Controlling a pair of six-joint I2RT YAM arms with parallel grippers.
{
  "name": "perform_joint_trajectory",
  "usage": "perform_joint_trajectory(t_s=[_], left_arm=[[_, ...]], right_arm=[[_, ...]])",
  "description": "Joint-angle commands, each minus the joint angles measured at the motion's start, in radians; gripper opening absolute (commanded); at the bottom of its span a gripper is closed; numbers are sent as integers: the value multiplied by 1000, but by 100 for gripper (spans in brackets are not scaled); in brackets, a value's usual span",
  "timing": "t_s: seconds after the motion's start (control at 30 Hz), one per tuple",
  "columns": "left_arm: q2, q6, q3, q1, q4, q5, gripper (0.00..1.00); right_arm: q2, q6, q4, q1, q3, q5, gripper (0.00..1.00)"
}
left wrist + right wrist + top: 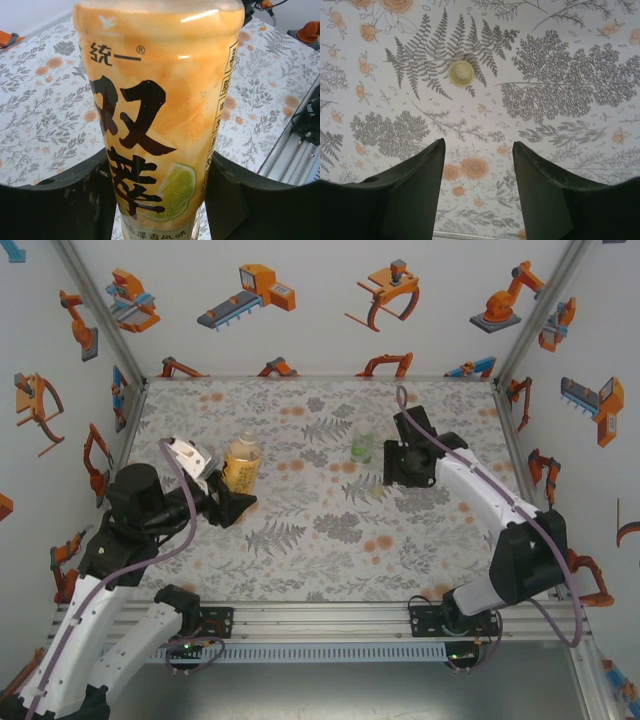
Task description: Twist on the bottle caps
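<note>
The left gripper [159,165] clamps the amber bottle [155,75] upright between its jaws, probably to steady it for capping; the neck is cut off above them, so I cannot tell whether it is capped. The right gripper [479,150] stands open and empty; 1 pale yellowish bottle cap [461,72] lies on the floral table [560,100] ahead of its jaws, likely the next pickup.

The table [330,560] was covered in a print of grey ferns and orange flowers. A clear bottle [362,447] with a green label was stood upright on it toward the far middle, and a pale greenish cap [461,72] was laid flat by itself on a fern print. An amber bottle [241,462] was seen upright at the left, though whether its base touched the table could not be told.
</note>
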Motion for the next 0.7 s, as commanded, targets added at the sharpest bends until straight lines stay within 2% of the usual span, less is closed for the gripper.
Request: perform_joint_trajectory(t_s=[0.0,0.37,0.67], left_arm=[[-15,-26,-16,5,-13,-8,2],[-5,-24,-24,5,-17,-30,2],[14,-15,-30,4,-9,-43,2]], right_arm=[[52,37,100,13,-18,37,53],[195,75,245,33,-34,32,52],[278,78,252,38,-14,26,49]])
